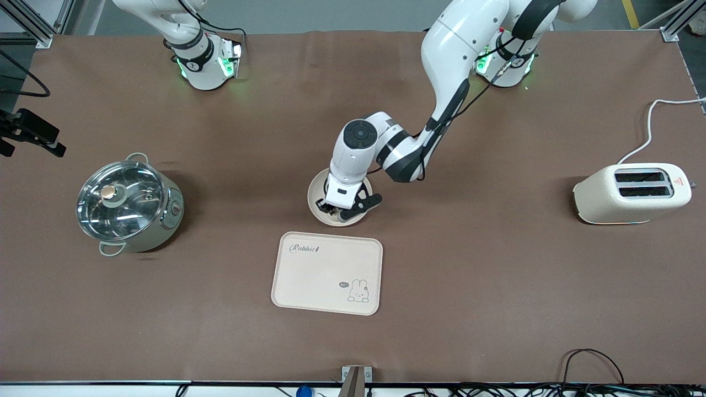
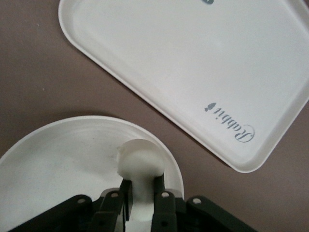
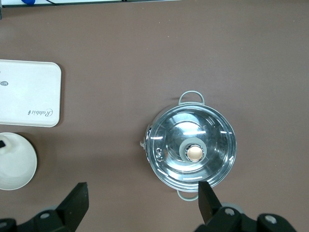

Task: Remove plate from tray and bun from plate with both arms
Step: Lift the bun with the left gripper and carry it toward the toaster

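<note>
The plate (image 1: 317, 194) sits on the counter (image 1: 496, 275), just farther from the front camera than the tray (image 1: 327, 273); it is already off the tray, and the tray is bare; the bun (image 2: 139, 162) is off the plate, in the air above it; the left hand (image 1: 335, 209) is above the plate and pinches the bun tight between its two fingers (image 2: 162, 200); the right hand (image 3: 142, 203) hangs high over the counter near the pot (image 3: 192, 151), at the right arm's end, with its fingers wide apart and nothing in them; that arm waits.

What is left, I think, is to carry the bun away from the plate.

Things that could go wrong:

- the bun is soft; a hard pinch could squash it or tear it, and a bit could fall in the plate;
- the fingers hold only one end of the bun; it could slip out on the way and drop back in the plate or onto the counter;
- the fingers are low over the plate; if one tip catches the rim, the plate could lift, tip or slide into the tray, which is very near;
- nothing holds the plate down, so a knock could push it along;
- if the bun is set down too close, it could land on the tray.
</note>
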`<state>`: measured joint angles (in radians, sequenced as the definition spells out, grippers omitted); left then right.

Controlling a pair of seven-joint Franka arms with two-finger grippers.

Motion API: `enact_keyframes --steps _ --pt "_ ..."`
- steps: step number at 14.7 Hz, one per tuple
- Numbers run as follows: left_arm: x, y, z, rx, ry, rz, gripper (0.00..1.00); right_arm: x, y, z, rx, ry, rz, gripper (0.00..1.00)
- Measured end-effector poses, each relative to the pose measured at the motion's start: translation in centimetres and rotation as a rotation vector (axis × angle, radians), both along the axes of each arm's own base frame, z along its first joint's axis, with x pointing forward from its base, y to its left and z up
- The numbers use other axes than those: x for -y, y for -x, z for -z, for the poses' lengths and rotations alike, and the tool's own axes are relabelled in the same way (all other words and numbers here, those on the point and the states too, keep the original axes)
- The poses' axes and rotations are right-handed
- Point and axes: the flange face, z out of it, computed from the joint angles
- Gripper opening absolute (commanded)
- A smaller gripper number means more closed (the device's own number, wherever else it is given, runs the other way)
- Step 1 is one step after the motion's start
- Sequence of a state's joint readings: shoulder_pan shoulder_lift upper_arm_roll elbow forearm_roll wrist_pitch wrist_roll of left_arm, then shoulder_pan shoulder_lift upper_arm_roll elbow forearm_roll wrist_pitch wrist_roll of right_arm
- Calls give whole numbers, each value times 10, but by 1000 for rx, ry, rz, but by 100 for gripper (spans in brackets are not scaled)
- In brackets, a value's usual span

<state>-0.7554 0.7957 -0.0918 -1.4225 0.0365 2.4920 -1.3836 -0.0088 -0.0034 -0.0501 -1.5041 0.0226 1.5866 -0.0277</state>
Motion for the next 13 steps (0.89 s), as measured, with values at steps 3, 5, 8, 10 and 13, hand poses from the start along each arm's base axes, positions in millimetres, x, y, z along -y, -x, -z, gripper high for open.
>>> enact_keyframes --steps 3,5,8,10,13 --pt "-29 -29 -50 67 -51 -18 21 -1 0 0 0 0 -2 100" --pt "-73 -68 -78 105 -59 -59 21 -2 0 0 0 0 -3 100" --pt "-161 -128 -98 123 -95 -88 20 -2 0 0 0 0 -4 100" --pt "-210 -152 -93 104 -137 -75 21 -2 -1 1 -1 0 -4 100" --pt "-264 -170 -67 51 -188 -66 21 -2 -2 3 -6 0 -4 100"
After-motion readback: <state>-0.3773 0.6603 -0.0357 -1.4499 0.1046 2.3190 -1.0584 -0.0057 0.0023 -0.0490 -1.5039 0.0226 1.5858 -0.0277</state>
